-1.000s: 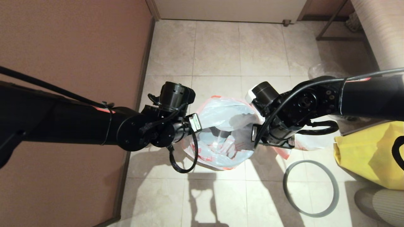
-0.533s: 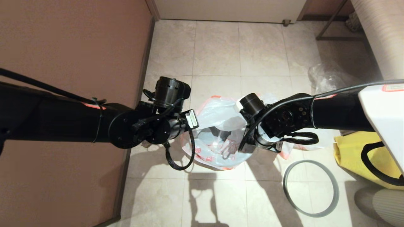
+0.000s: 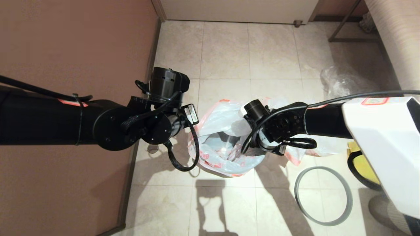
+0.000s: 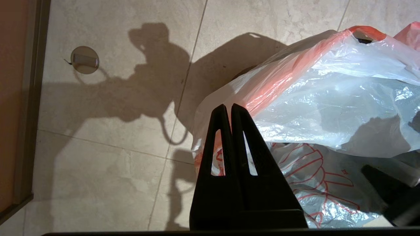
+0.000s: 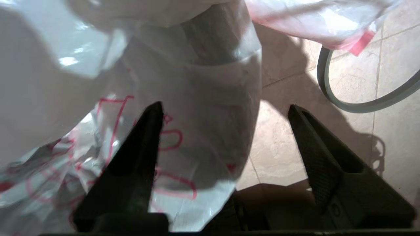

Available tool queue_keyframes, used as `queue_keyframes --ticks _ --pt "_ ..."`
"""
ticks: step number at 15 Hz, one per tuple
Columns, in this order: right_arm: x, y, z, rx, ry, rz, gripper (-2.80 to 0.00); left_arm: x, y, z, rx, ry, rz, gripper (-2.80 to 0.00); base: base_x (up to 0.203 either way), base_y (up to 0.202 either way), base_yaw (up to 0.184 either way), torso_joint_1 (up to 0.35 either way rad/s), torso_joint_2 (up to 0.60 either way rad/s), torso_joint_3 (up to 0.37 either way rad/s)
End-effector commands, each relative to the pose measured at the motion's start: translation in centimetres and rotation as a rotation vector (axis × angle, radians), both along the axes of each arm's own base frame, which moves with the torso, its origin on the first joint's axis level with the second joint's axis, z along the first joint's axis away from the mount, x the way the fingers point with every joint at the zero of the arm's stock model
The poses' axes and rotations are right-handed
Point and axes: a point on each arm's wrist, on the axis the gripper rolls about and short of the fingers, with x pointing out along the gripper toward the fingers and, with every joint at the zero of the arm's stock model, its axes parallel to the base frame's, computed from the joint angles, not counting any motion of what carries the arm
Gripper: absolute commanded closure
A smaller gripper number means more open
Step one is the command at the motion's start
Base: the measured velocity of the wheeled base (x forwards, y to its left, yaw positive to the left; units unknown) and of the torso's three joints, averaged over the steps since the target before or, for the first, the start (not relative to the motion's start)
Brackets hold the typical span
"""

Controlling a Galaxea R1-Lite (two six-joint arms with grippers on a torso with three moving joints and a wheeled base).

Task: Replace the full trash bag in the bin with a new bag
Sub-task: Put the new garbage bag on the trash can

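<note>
The new bag (image 3: 226, 114), thin white film with an orange edge and red leaf print, lies spread over the bin, which is hidden beneath it. My left gripper (image 4: 228, 106) is shut, with its tips over the bag's orange edge (image 4: 279, 78) on the wall side; no film shows between them. My right gripper (image 5: 224, 108) is open at the opposite rim, one finger (image 5: 144, 141) on the bag's printed film and the other finger (image 5: 311, 141) over the floor. The full trash bag (image 3: 325, 148) lies to the right, mostly behind my right arm, and shows as a white heap with a pink edge (image 5: 321, 23).
The grey rim ring (image 3: 323, 196) lies flat on the tiles at the front right. A yellow fabric sack (image 3: 359, 154) and a clear crumpled bag (image 3: 341, 82) are further right. A brown wall (image 3: 72, 49) runs along the left, with a round door stop (image 4: 84, 60) near it.
My right arm has swung left and lower, onto the bag's right rim. My left arm has drawn back toward the wall, away from the bag's mouth.
</note>
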Motion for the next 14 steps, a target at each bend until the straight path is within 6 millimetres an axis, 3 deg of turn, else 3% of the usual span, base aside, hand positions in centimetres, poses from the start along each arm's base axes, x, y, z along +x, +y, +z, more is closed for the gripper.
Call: queue_keyframes --ticks 1,7,14 --pt "1.1 0.7 -2.6 -0.019 0.016 -0.004 0.00 0.1 0.1 0.1 -0.002 -0.003 0.009 0.00 0.000 0.000 0.000 0.000 0.00 0.000" --pt "0.5 0.6 -1.4 -0.047 0.016 0.032 0.00 0.5 0.4 -0.6 0.041 0.018 0.004 0.00 0.000 0.000 0.000 0.000 0.00 0.000" --pt "0.3 0.7 -1.3 -0.052 0.019 0.040 0.00 0.6 -1.3 -4.2 0.087 0.141 -0.150 0.00 0.000 0.000 0.000 0.000 0.00 0.000"
